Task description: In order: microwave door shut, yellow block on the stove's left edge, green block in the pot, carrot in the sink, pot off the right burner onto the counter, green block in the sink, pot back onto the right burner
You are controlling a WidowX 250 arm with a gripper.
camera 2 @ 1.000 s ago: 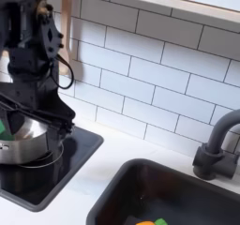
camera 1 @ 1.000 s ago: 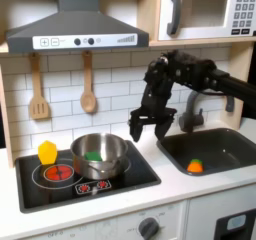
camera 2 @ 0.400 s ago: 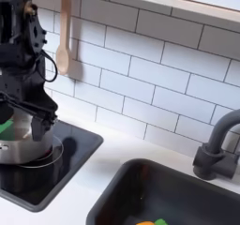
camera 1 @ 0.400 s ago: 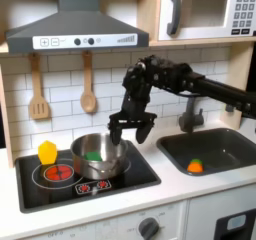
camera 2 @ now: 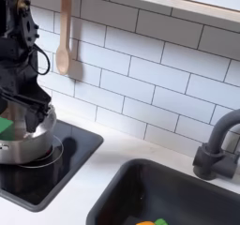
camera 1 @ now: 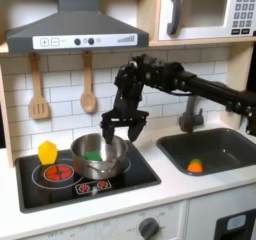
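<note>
The steel pot [camera 1: 98, 158] stands on the stove's right burner with the green block [camera 1: 93, 156] inside it. On the stove's left edge sits the yellow block [camera 1: 47, 151]. The orange carrot [camera 1: 195, 166] lies in the sink [camera 1: 225, 149]. The microwave [camera 1: 200, 12] door is closed. My gripper [camera 1: 119, 133] hangs open just above the pot's right rim, fingers spread and pointing down. In the second exterior view my gripper [camera 2: 26, 112] is over the pot [camera 2: 23, 146], the green block [camera 2: 5, 127] shows at the left edge, and the carrot [camera 2: 150, 222] peeks in at the bottom.
Two wooden utensils [camera 1: 88, 92] hang on the tiled wall behind the stove [camera 1: 140, 172]. A dark faucet [camera 2: 220, 149] stands behind the sink. White counter runs between stove and sink. The arm reaches in from the first exterior view's right.
My gripper has swung from above the counter beside the sink leftward to over the pot in the first exterior view, staying open. Pot, blocks and carrot have not moved.
</note>
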